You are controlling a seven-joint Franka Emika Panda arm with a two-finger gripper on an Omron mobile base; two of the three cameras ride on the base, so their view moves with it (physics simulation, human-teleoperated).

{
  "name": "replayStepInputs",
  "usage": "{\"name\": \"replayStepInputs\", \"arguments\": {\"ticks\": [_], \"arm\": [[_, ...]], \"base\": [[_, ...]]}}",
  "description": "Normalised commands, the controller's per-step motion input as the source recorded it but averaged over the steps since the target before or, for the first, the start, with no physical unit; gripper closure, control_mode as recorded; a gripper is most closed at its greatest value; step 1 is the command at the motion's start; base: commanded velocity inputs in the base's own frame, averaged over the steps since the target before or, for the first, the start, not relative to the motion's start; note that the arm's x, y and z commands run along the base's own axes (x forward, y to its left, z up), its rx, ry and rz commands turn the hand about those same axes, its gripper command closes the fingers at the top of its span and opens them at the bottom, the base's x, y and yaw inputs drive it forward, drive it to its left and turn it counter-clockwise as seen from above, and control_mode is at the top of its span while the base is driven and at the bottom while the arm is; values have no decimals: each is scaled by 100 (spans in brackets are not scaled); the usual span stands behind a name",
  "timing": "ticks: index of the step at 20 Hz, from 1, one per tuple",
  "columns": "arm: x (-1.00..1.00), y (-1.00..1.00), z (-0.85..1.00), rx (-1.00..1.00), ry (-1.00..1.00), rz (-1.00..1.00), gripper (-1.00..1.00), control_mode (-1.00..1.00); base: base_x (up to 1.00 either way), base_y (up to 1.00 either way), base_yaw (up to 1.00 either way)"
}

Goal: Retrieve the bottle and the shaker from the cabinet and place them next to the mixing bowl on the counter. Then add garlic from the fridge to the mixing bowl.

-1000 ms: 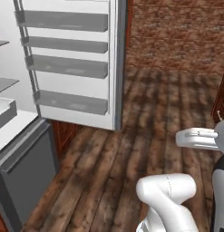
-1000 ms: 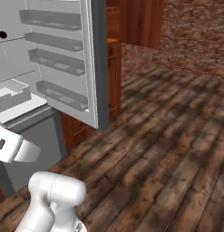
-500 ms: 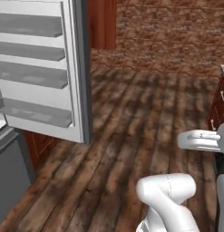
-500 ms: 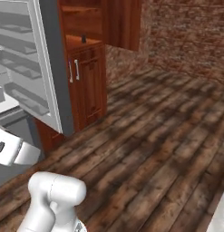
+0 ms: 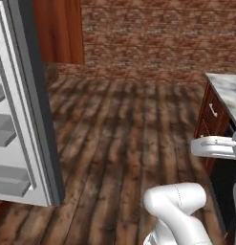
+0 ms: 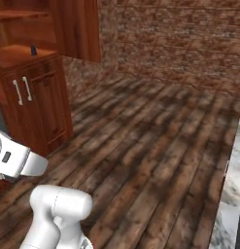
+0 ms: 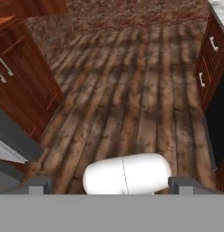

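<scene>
Showing the fridge (image 5: pixel 24 119) door at left of the left base frame, counter (image 5: pixel 229 88) at right edge. Placing the cabinet (image 6: pixel 34 92) upper left of the right base frame, small dark shaker (image 6: pixel 33 50) on its shelf. Looking along the hand frame: gripper (image 7: pixel 111 185) fingertips wide apart, nothing held, cabinet upper left, counter fronts at right.

The open fridge (image 5: pixel 24 119) door stands at left, its pale shelves edge-on. The counter (image 5: pixel 229 88) occupies the right edge. Dark wooden floor (image 5: pixel 124 139) lies between, brick wall (image 5: pixel 157 33) behind.
</scene>
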Motion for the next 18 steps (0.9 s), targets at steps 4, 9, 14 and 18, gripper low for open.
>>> {"name": "replayStepInputs", "arguments": {"ticks": [4,9,14,18], "arm": [[0,0,0,0,0,0,-100,100],[0,0,0,0,0,0,-100,100],[0,0,0,0,0,0,-100,100],[0,0,0,0,0,0,-100,100]], "base": [[100,0,-38],[98,-19,-7],[89,-33,26],[76,-3,51]]}}
